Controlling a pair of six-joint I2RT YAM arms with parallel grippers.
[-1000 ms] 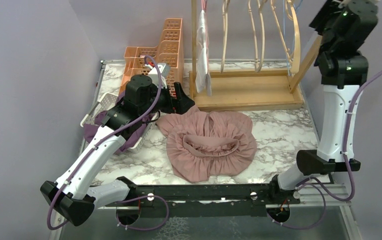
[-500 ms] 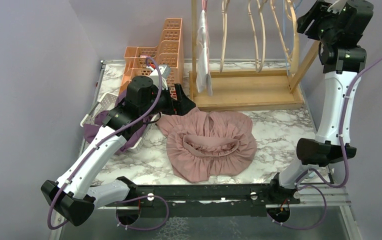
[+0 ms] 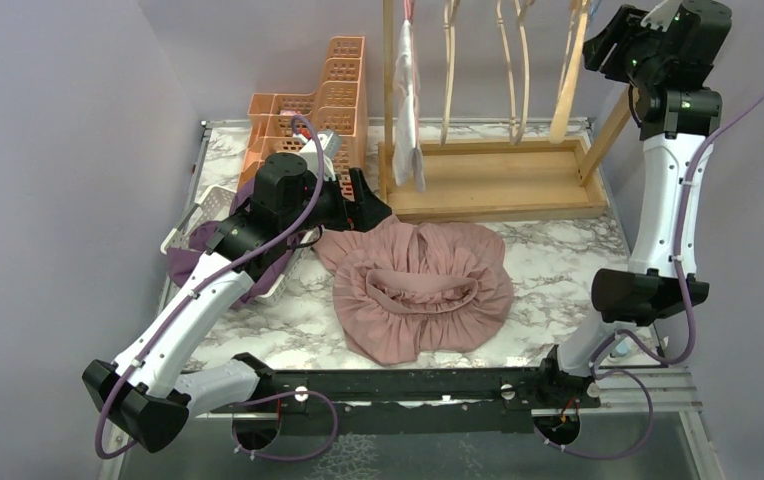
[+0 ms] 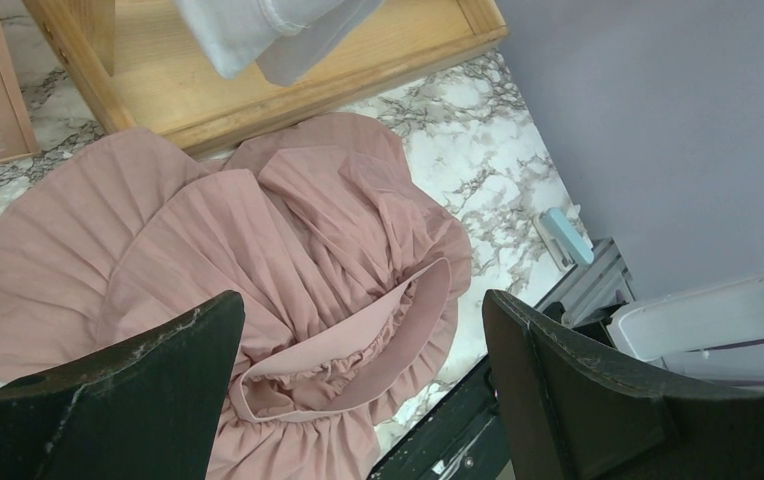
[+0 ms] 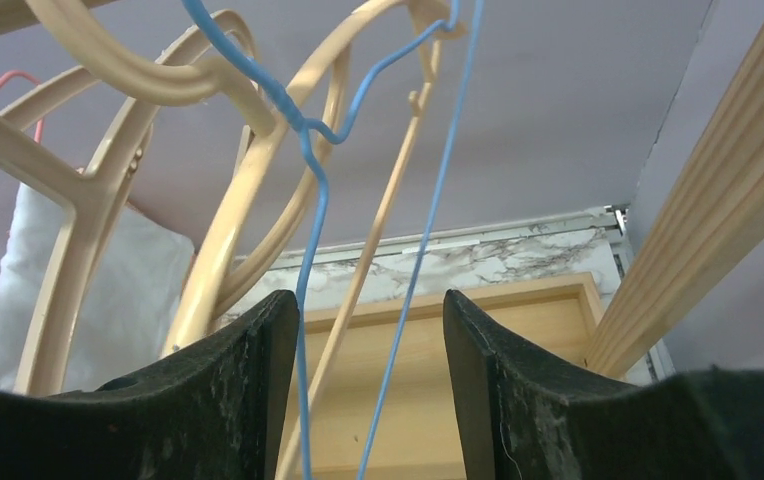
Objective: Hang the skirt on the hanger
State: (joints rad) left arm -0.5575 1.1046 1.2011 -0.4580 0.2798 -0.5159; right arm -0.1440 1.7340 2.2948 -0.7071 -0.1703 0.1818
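The pink pleated skirt (image 3: 423,285) lies crumpled on the marble table, waistband up; it also shows in the left wrist view (image 4: 288,250). My left gripper (image 3: 373,210) is open and empty, hovering over the skirt's back left edge (image 4: 363,390). My right gripper (image 3: 608,40) is raised at the top right among the hangers. It is open (image 5: 370,390), with the strands of a blue wire hanger (image 5: 313,180) and a thin wooden rod passing between its fingers, not clamped. Wooden hangers (image 3: 513,60) hang on the rack and show close up in the right wrist view (image 5: 248,170).
The wooden rack base (image 3: 498,180) stands behind the skirt, with a slanted brace on its right. A white garment (image 3: 406,100) hangs at the rack's left. Orange baskets (image 3: 323,100) stand at the back left. A white basket with purple cloth (image 3: 208,250) sits under my left arm.
My right arm has swung left and down, bringing its gripper in among the hangers at the rack's right end; the hangers there have shifted. The left arm and skirt have not moved.
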